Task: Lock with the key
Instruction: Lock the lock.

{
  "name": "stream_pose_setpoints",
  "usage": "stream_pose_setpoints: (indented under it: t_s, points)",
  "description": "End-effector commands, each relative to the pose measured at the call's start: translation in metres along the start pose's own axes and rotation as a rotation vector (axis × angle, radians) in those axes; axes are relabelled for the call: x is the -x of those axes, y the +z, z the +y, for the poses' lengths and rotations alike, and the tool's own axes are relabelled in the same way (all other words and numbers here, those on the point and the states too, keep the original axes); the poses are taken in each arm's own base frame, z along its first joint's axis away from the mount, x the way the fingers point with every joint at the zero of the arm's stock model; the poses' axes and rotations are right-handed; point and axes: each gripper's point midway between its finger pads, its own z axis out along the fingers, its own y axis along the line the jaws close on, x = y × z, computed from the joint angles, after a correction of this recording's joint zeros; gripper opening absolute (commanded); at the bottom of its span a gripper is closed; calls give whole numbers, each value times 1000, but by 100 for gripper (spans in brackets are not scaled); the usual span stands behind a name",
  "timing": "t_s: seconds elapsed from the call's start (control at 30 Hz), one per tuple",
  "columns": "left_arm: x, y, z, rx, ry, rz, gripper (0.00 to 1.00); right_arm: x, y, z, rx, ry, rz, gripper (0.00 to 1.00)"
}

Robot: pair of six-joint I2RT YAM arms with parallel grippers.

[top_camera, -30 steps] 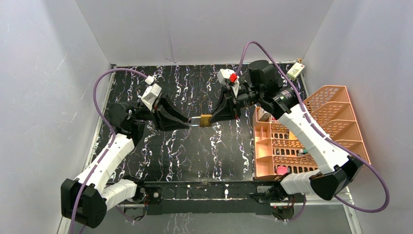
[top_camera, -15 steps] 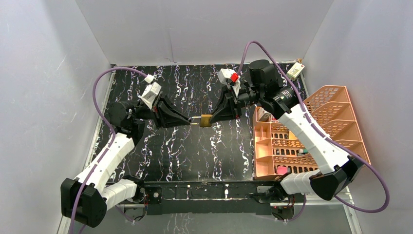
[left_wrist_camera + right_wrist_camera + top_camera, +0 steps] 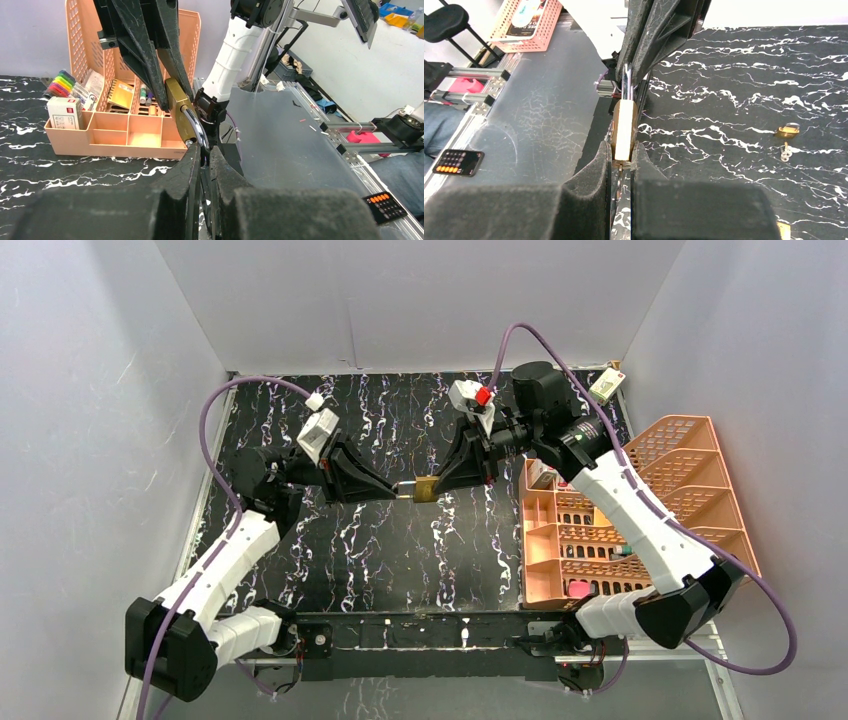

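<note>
At mid-frame in the top view, lifted above the bench (image 3: 380,560), my left jaws are pressed together on the steel shackle (image 3: 196,131) of the brass padlock (image 3: 426,488). Just right of them my right jaws are clamped on its body, so the lock hangs bridged between my two arms, slightly tilted. Its body is a flat gold block and the shackle a bright curved bar. Open black marbled bench stretches below the lock toward the lower middle. At the right the orange organizer (image 3: 640,510) sits close under my right arm. White walls close the upper left and upper right. Far right in my right wrist view, a second small padlock (image 3: 787,131) and what looks like a key (image 3: 785,153) lie on the bench. A second ago my left jaws stood slightly apart; now they have closed, and my left arm has edged rightward.
</note>
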Motion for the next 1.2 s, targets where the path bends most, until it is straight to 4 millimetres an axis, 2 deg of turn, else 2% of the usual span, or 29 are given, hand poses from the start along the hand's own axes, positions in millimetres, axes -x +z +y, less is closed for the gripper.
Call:
stream_pose_setpoints:
  t_s: [0.0, 0.3, 0.5, 0.73, 1.0, 1.17]
  points:
    - [11, 15, -4, -22, 39, -48, 0, 23, 7, -11, -19, -105, -33, 0]
    - [10, 17, 2, -14, 43, -53, 0, 25, 11, -6, 22, -107, -49, 0]
    - [18, 18, -4, -17, 57, -66, 0, 23, 11, -22, -82, -127, -47, 0]
    - [16, 24, -12, -49, -2, -58, 0, 34, 4, -35, -211, -212, -101, 0]
    - [13, 25, -12, -55, -10, -57, 0, 40, 2, -37, -237, -235, -129, 0]
    - [8, 27, -7, -43, -7, -64, 0, 44, 6, -29, -179, -225, -156, 0]
